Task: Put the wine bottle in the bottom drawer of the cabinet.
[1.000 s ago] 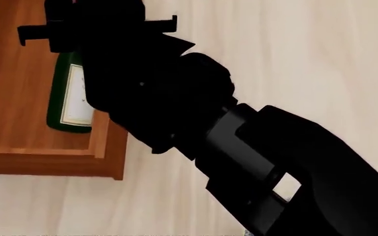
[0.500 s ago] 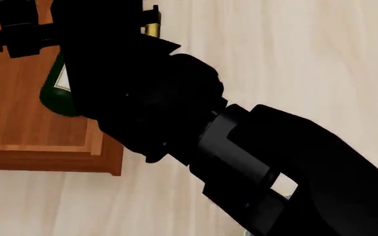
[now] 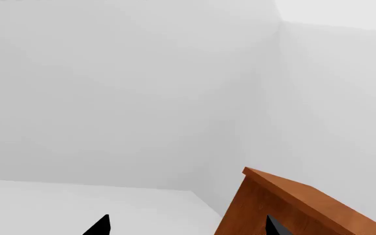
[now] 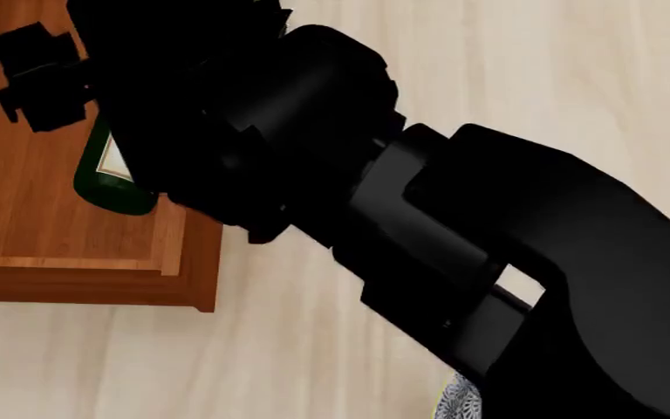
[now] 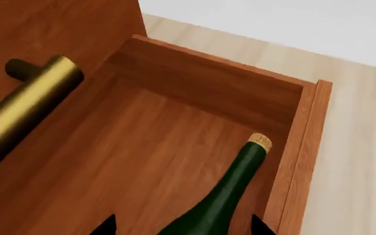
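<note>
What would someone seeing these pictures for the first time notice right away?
In the head view, the big black right arm fills most of the frame, reaching over the open bottom drawer. In the right wrist view, the dark green wine bottle lies inside that drawer along one side wall, its cork end toward a corner, with a brass bar handle of the drawer above nearby. The left wrist view shows mostly blank white wall.

Lighting: even, bright, diffuse; source not identifiable. Renders sharp throughout, no blur or edge distortion. Arm (image 4: 428, 218) in head view: near-black silhouette, surface detail lost. Brass handle (image 5: 25, 105): soft highlight along its length. Wine bottle (image 5: 224, 196): faint sheen on neck. White walls (image 3: 123, 88): smooth grey gradient, no hard shadows.
</note>
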Available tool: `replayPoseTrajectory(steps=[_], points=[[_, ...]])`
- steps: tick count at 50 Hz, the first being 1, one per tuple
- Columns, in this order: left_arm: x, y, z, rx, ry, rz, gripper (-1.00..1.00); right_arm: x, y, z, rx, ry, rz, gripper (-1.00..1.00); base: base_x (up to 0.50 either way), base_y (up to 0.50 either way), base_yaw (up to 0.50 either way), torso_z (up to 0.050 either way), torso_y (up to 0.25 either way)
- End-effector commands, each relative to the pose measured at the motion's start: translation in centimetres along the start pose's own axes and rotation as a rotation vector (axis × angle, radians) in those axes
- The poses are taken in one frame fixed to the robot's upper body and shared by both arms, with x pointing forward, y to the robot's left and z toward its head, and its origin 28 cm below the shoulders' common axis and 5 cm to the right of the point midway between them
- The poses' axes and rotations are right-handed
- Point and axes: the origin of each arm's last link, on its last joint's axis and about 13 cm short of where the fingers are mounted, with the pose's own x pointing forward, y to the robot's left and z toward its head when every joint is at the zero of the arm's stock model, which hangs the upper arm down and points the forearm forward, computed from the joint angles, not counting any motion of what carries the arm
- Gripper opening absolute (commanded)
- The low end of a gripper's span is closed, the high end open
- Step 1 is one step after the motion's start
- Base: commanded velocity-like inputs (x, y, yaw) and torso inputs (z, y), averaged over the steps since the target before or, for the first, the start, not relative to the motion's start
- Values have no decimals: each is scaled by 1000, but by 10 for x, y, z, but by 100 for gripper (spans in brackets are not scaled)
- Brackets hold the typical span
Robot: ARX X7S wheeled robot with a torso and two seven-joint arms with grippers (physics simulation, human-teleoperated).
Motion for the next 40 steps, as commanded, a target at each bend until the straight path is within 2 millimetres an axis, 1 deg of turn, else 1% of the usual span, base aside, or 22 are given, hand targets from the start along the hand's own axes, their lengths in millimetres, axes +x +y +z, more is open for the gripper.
replayPoseTrajectory(steps=[1, 4, 9, 11, 14, 17, 18, 22, 26, 33, 40], points=[[-1, 1, -1, 2, -3, -3, 100, -10, 5, -8, -92, 175, 64, 100, 0, 0, 0, 0, 0], [-1, 1, -1, 2, -2, -3, 100, -17, 3, 11, -118, 134, 89, 100, 0, 0, 0, 0, -3], [-1, 1, -1, 2, -2, -3, 100, -27, 2, 35, -195, 61, 108, 100, 0, 0, 0, 0, 0], [-1, 2, -1, 1, -2, -4, 100, -32, 0, 43, -194, 34, 111, 100, 0, 0, 0, 0, 0], [-1, 1, -1, 4, -2, -4, 100, -46, -5, 53, -216, -12, 136, 100, 0, -1, 0, 0, 0], [-1, 1, -1, 5, -2, -5, 100, -64, -16, 66, -236, -57, 162, 100, 0, 0, 0, 0, 0], [-1, 1, -1, 5, -2, -5, 100, -66, -17, 67, -246, -59, 172, 100, 0, 0, 0, 0, 0], [-1, 1, -2, 6, -1, -6, 100, -88, -28, 74, -280, -99, 193, 100, 0, 0, 0, 0, 0], [-1, 1, -2, 8, -1, -6, 100, -104, -37, 82, -282, -133, 160, 100, 0, 0, -1, 0, 0], [-2, 1, -2, 10, -2, -7, 100, -139, -52, 94, -261, -186, 116, 100, 0, 0, 0, 0, 0], [-2, 1, -3, 14, 0, -10, 100, -168, -65, 98, -239, -247, 55, 100, 0, 0, 0, 0, 0]])
